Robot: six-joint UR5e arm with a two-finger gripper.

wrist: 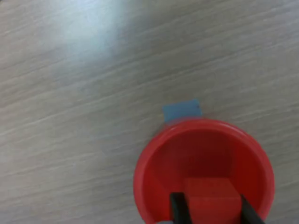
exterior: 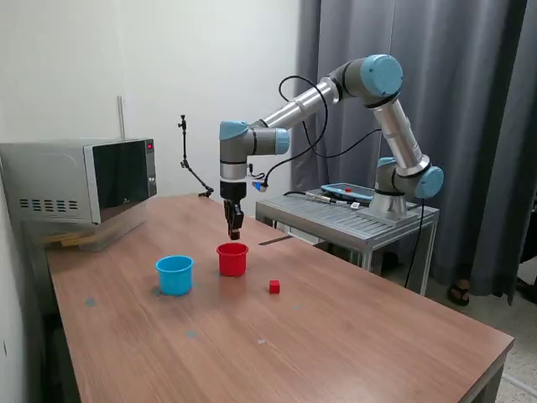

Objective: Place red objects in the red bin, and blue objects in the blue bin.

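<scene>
Hidden and cut-off parts

The red cup (wrist: 203,170) runs off the wrist picture's edge; the dark fingers (wrist: 177,210) partly cover a red cube (wrist: 210,198), grip unclear.

No legible text, labels, brands or numbers anywhere; microwave (exterior: 80,180) display unreadable.

The wrist view looks straight down into the red cup (wrist: 203,170), whose rolled rim rings a darker red interior. A red cube (wrist: 210,197) shows between the two dark fingertips (wrist: 177,209) of the gripper (wrist: 212,212), which stand apart with the cube filling the gap between them; whether they press on it cannot be told. Just beyond the rim, a small pale-blue patch (wrist: 181,110) lies flat on the wood-grain table (wrist: 84,116).
</scene>
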